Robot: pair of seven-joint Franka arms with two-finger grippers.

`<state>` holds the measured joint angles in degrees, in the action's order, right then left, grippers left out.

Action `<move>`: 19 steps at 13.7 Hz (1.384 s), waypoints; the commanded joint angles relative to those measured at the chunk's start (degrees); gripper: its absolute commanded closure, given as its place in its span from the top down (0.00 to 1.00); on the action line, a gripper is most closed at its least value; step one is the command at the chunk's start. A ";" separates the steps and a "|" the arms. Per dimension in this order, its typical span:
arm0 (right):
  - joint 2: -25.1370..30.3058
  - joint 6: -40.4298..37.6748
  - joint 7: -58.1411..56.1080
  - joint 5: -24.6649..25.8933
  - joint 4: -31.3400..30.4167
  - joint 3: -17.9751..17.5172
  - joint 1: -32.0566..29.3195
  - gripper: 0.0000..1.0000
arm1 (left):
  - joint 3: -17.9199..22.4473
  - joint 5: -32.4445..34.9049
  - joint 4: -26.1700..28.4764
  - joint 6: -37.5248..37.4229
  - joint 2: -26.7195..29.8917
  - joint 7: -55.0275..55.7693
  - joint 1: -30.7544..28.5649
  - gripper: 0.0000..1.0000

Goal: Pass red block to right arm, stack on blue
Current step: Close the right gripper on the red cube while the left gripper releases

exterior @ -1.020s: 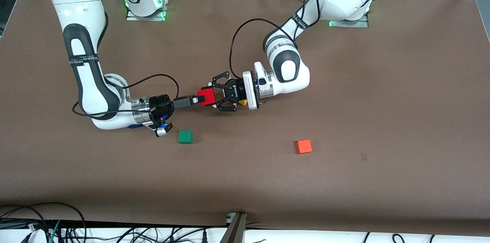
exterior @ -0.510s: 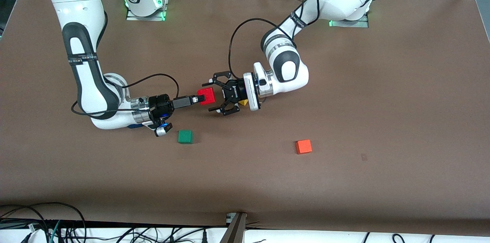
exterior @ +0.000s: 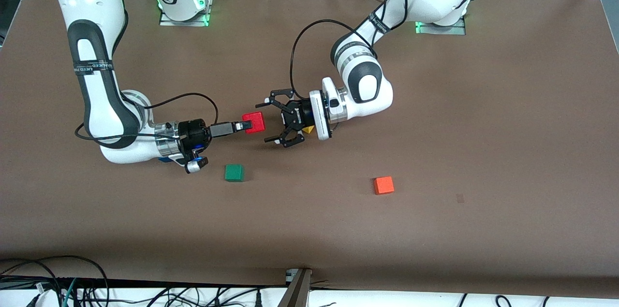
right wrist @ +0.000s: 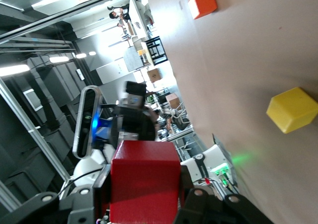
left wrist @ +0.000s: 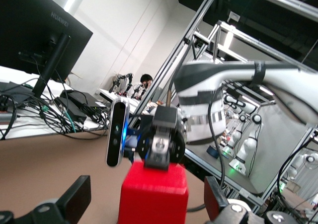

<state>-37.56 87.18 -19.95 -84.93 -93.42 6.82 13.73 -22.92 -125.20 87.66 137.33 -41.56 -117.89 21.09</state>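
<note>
The red block (exterior: 254, 122) is held above the table by my right gripper (exterior: 248, 125), whose slim fingers are shut on it. My left gripper (exterior: 265, 122), the claw-like one, is open just beside the block, with its jaws spread clear of it. In the left wrist view the red block (left wrist: 154, 194) sits between my own spread pads (left wrist: 75, 200) without touching them, with the right gripper (left wrist: 164, 152) clamped on it. In the right wrist view the block (right wrist: 144, 182) fills the space between my fingers. A blue patch (exterior: 163, 159) shows under the right wrist, mostly hidden.
A green cube (exterior: 234, 172) lies on the table nearer the front camera than the right gripper. An orange cube (exterior: 384, 185) lies toward the left arm's end. A yellow cube (exterior: 306, 129) lies partly hidden under the left gripper.
My left gripper opened and let go of the red block. My right gripper, still shut on the block, has drawn it slightly toward the right arm's end.
</note>
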 commanded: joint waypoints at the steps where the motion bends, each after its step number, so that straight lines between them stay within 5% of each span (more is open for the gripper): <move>1: 0.99 0.01 -0.62 3.97 1.30 1.26 -0.11 0.01 | 0.59 -0.92 6.81 1.00 7.09 2.93 -1.13 1.00; 10: 2.49 0.97 -0.09 29.88 9.39 7.41 0.07 0.01 | 0.42 18.92 7.79 4.96 9.74 21.72 -4.29 1.00; 13: 2.58 1.67 -0.09 44.28 12.29 7.77 0.41 0.01 | 0.33 26.48 7.27 4.52 9.74 28.58 -5.17 1.00; 16: 3.02 3.78 -0.44 55.37 12.65 7.77 0.33 0.01 | 0.42 30.35 7.18 4.35 10.27 32.79 -5.88 1.00; 19: 3.02 8.35 -0.53 64.78 12.56 7.60 0.76 0.01 | 0.42 41.15 7.18 4.34 11.50 43.41 -5.88 1.00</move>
<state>-34.98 93.84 -20.14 -24.72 -81.12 14.45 13.83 -22.44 -89.15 93.78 142.14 -32.28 -80.56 15.52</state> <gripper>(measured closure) 0.436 0.000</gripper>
